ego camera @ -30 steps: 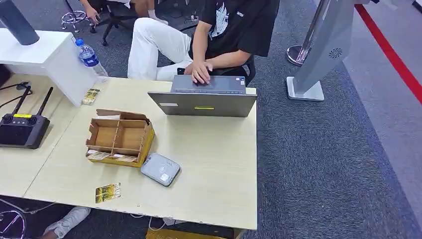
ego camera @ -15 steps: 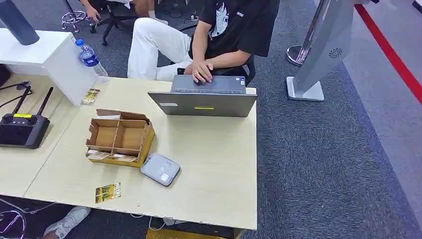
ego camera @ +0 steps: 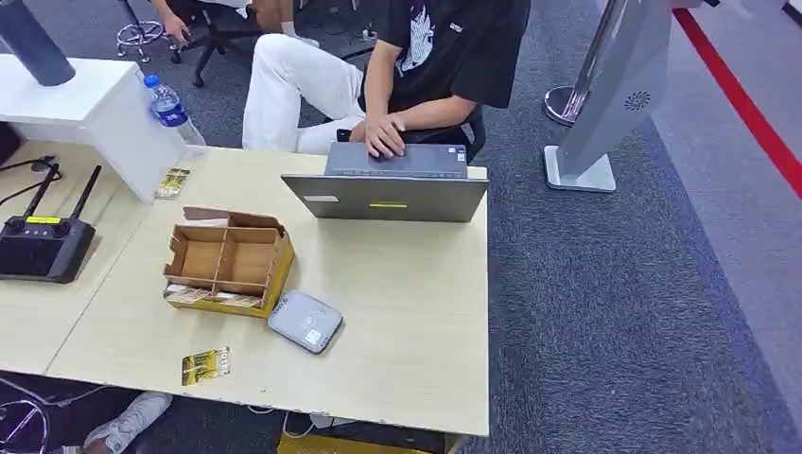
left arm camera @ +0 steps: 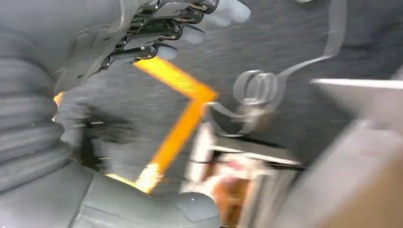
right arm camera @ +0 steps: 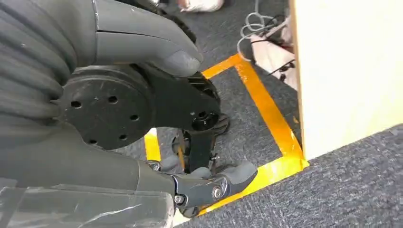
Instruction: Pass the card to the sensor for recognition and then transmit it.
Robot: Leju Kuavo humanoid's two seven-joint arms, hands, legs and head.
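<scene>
**Both hands hang below the table; card lies untouched at the near edge**

On the pale wooden table [ego camera: 407, 312] in the head view there are two small gold-patterned cards: one card [ego camera: 205, 365] at the near edge, flat, and a second gold card [ego camera: 172, 182] at the far left, beside the white box-shaped stand [ego camera: 95, 113]. There is one grey rounded-square card sensor [ego camera: 305, 321], lying between the near card and the one brown cardboard divided box [ego camera: 228, 261], just beside the box's near corner. One grey laptop [ego camera: 388, 194] stands open at the far edge, with one seated person's hand [ego camera: 383, 139] on its keyboard. One clear plastic water bottle with a blue cap [ego camera: 170, 109] and one black remote controller with two antennas [ego camera: 43, 244] sit to the left.

The robot's left hand [left arm camera: 161, 33] hangs over dark grey carpet and orange floor tape [left arm camera: 176, 118], fingers spread with nothing between them (the picture is motion-blurred). The right hand [right arm camera: 157, 118] likewise hangs beside the table's side panel over the taped floor, its thumb and dark fingers loosely apart, holding nothing. Both hands are well apart from the card, which is up on the tabletop above them.

Against the frames half a second and a second before, the cards, sensor, box and laptop lie as they did; the person's hand has barely shifted on the keyboard.
</scene>
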